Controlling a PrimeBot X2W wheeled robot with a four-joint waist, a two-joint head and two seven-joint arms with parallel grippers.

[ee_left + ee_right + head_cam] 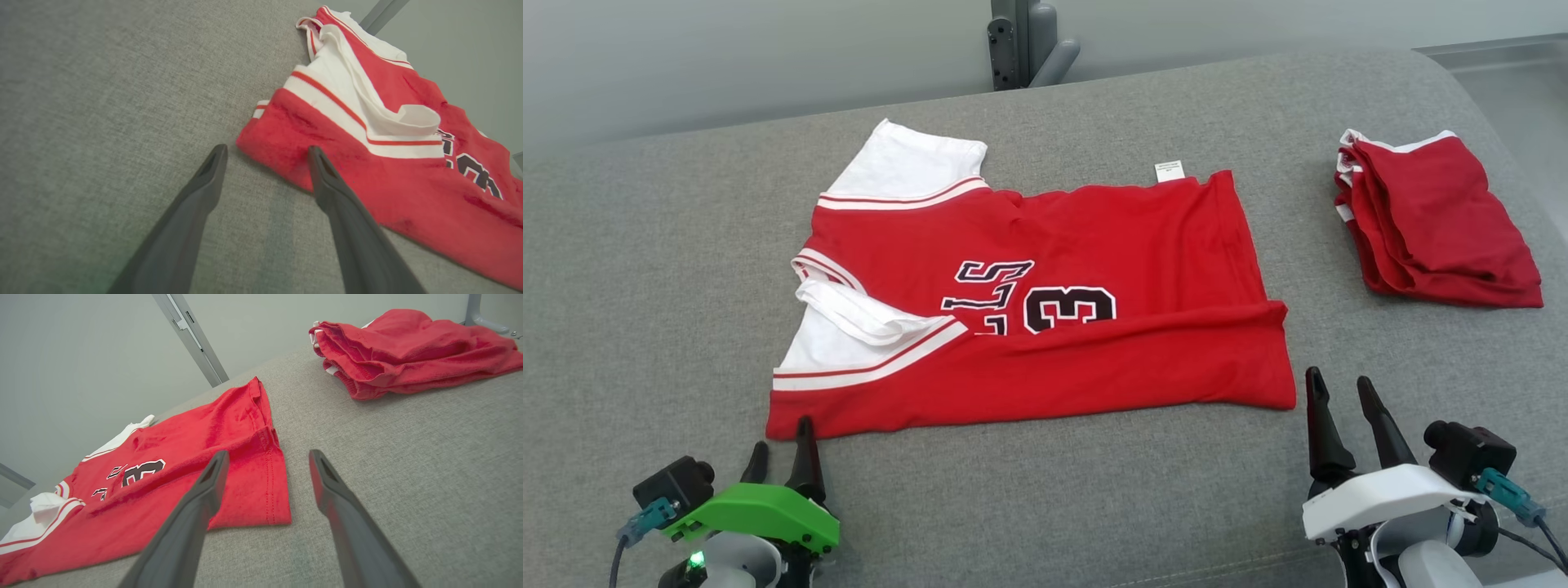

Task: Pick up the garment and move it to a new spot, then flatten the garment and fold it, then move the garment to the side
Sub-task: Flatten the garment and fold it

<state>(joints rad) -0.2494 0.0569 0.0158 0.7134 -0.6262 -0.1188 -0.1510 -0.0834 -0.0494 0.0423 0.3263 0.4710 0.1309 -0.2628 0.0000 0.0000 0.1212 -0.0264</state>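
Head view: the jersey (1094, 245) lies flat just beyond left pincer (783, 434) and right pincer (1338, 377), both spread wide, empty.

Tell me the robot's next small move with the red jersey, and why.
The left hand and right hand sit open and empty by the near corners of the red and white fabric jersey, whose near strip already lies folded over the number. So probably close on the near corners, to lift the near edge and straighten or fold it on.
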